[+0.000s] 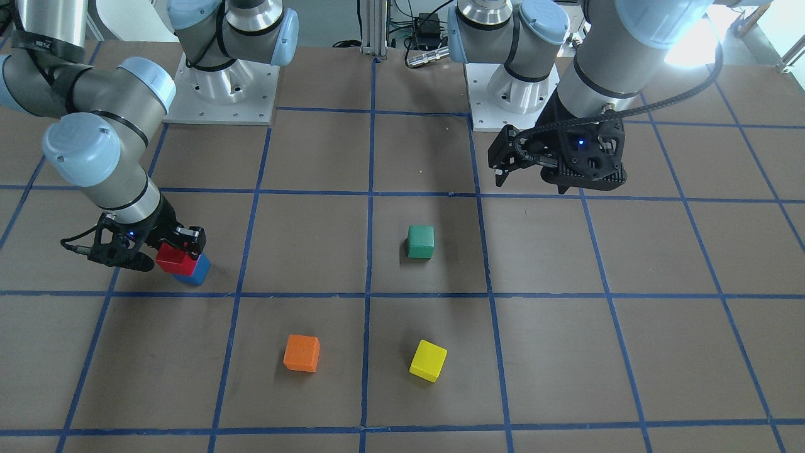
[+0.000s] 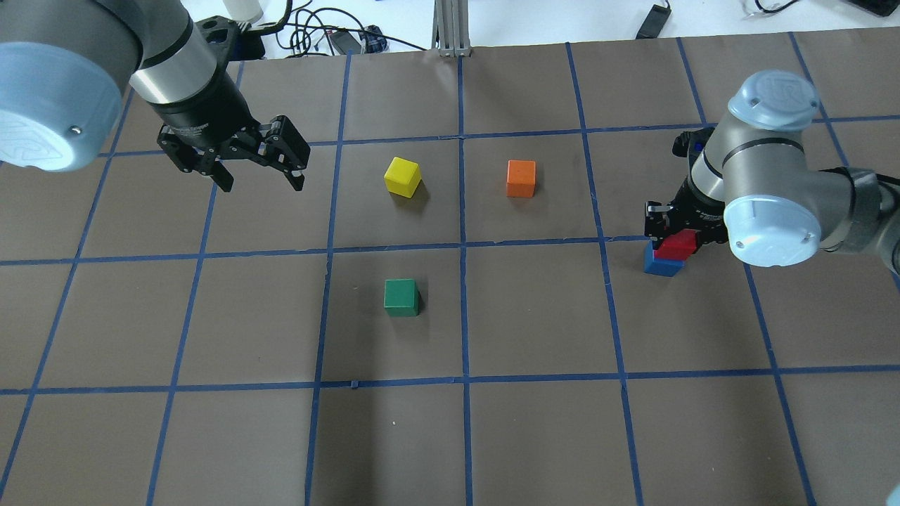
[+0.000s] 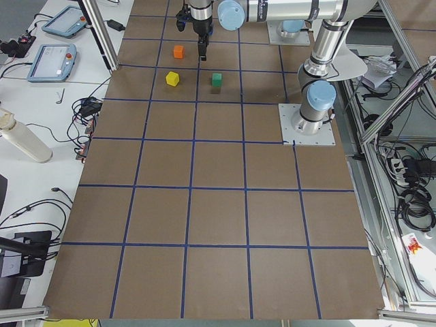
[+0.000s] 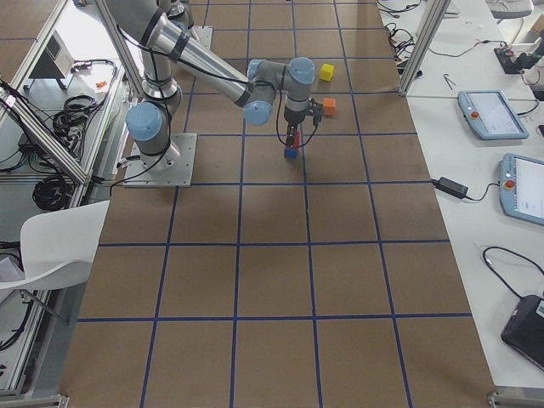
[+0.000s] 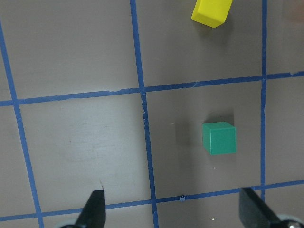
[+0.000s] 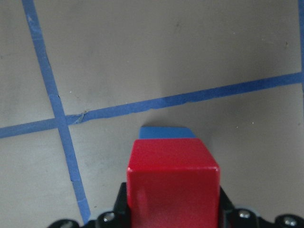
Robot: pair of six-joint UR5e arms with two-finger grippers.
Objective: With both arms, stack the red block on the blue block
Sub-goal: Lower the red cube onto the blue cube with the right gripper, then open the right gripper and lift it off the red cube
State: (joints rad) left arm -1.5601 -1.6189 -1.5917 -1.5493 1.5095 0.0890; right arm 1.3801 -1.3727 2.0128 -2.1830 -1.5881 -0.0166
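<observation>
Jaws clamped on the red block [image 1: 168, 259], the right gripper [image 2: 673, 235] holds it over the blue block [image 1: 196, 273] — left gripper [image 2: 261, 179] hangs wide open, empty.

Overhead: from rear, looking forward-down. Front: opposite side, steep down. Sides: far, high, along table [image 3: 218, 218]. Wrists: close, downward. Left wrist, overhead share green block [image 5: 219, 138]; right wrist, front share red block [image 6: 173, 185].
</observation>
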